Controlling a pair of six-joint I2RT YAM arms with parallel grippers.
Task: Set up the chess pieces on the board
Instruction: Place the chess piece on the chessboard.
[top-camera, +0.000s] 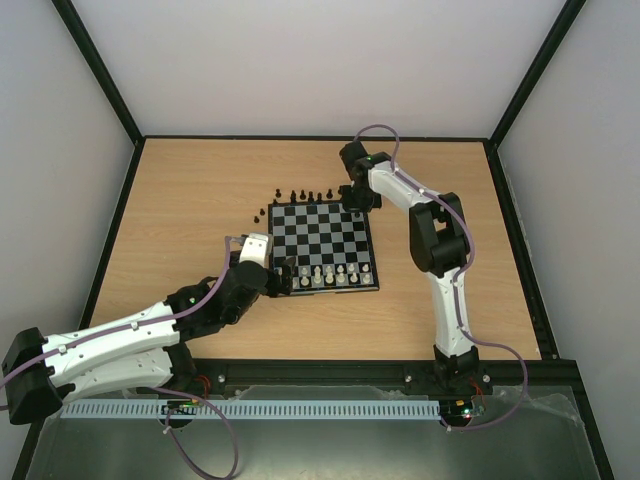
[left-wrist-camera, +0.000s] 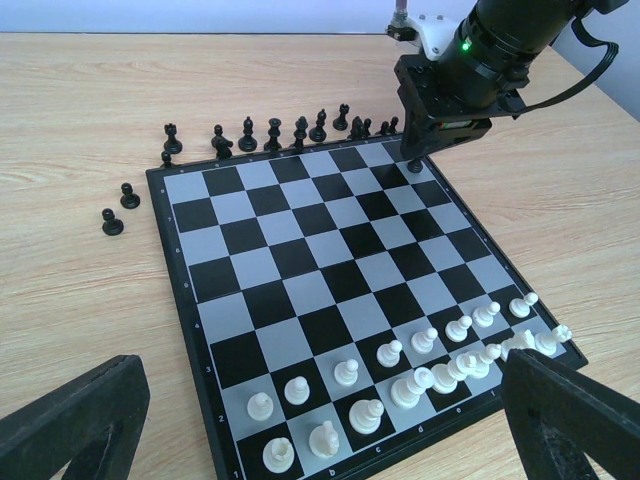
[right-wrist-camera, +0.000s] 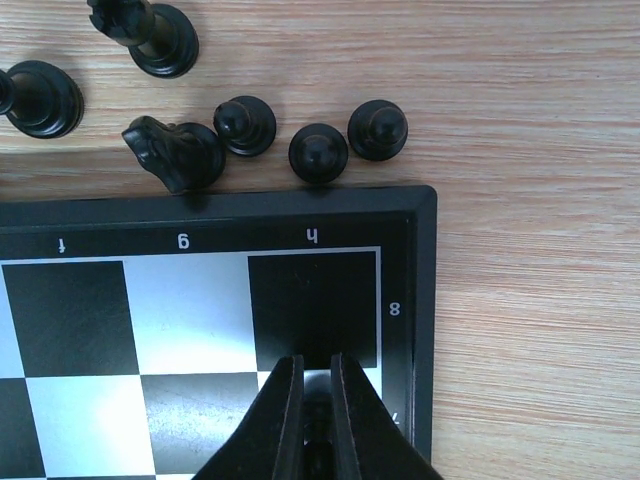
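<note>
The board lies mid-table, and also shows in the left wrist view and the right wrist view. White pieces fill its two near rows. Several black pieces stand off the board along its far edge. My right gripper is over the far right corner, shut on a small black pawn that sits low on the square by the 7 mark, just in front of corner square h8. My left gripper is open and empty above the near left corner.
Two black pawns stand on the wood left of the board's far corner. Black frame posts and pale walls ring the table. Bare wood lies left and right of the board.
</note>
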